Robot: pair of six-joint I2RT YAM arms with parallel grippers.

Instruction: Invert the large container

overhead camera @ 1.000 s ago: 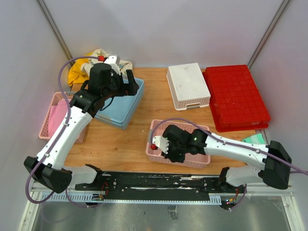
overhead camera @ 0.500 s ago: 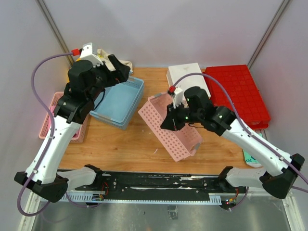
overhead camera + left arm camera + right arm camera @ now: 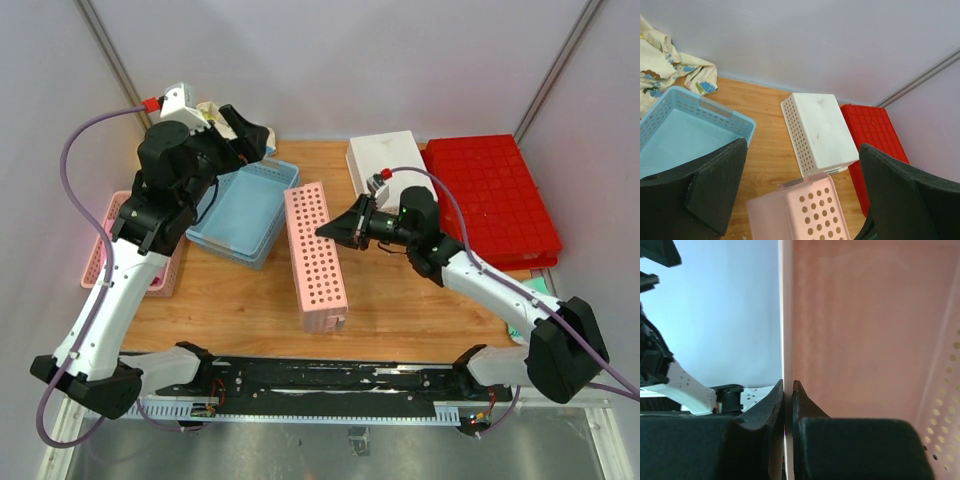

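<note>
The large container (image 3: 495,200), a pink perforated basket, is tipped on its side above the middle of the table; it also shows in the left wrist view (image 3: 870,130). My right gripper (image 3: 328,231) holds it, shut on its thin wall. In the right wrist view the jaws (image 3: 788,390) pinch that pink wall (image 3: 865,330). My left gripper (image 3: 248,135) hangs open and empty above the back left; its wrist view (image 3: 802,147) looks down on the baskets.
A blue basket (image 3: 245,205) sits under the left arm, a white upturned basket (image 3: 392,178) beside the red bin, another pink basket (image 3: 105,250) at the left edge. Crumpled cloth (image 3: 660,65) lies at the back left. A green item (image 3: 530,288) sits at the right edge.
The right gripper lifted the pink basket off the front of the table, swung it left and tipped it onto its side. The left arm rose and drew back from the blue basket.
</note>
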